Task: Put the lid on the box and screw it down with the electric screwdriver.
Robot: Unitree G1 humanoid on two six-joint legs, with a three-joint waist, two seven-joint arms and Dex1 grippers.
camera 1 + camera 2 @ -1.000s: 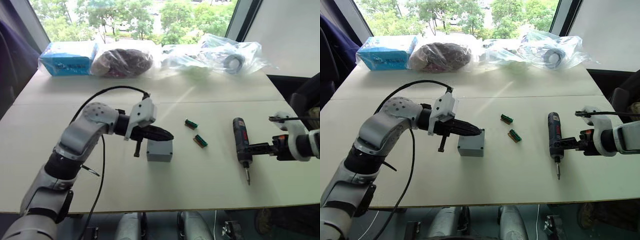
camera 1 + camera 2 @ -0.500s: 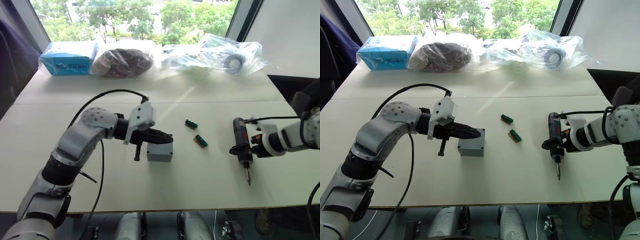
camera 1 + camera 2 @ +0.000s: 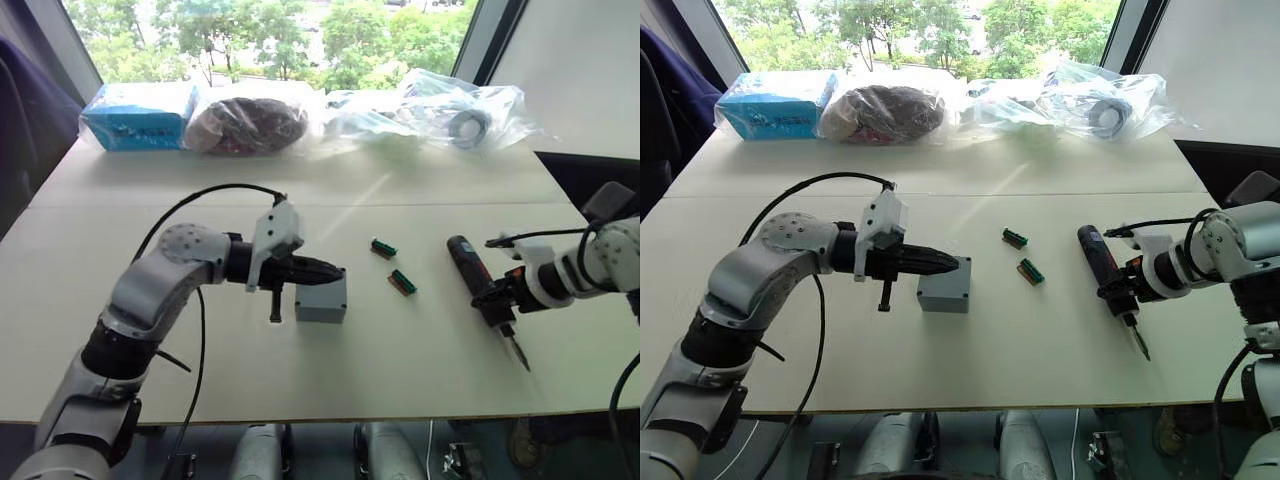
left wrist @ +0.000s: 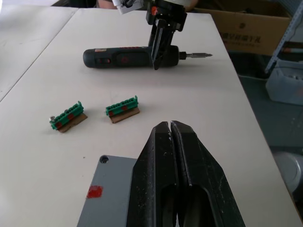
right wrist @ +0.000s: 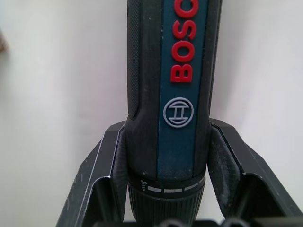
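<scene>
The grey box [image 3: 320, 300] stands mid-table. A flat grey plate with a corner screw hole and a red mark, which looks like the lid [image 4: 106, 189], lies on top of it. My left gripper [image 3: 340, 271] is shut, with its fingertips [image 4: 169, 126] resting over that top face. To the right, the electric screwdriver [image 3: 473, 268] lies slanted with its bit toward the table's near edge. My right gripper [image 3: 497, 297] is shut on its body just behind the collar, one finger on each side [image 5: 166, 137]. The left wrist view also shows the screwdriver [image 4: 128, 56] held this way.
Two small green connector blocks [image 3: 383, 248] [image 3: 402, 282] lie between the box and the screwdriver. A blue carton [image 3: 135, 115] and several plastic bags [image 3: 440, 110] line the far edge. A black cable [image 3: 200, 190] loops over my left arm.
My right gripper has shut on the screwdriver and swung it, so its rear end moved left and its bit moved right and nearer. My left gripper has barely moved on the box.
</scene>
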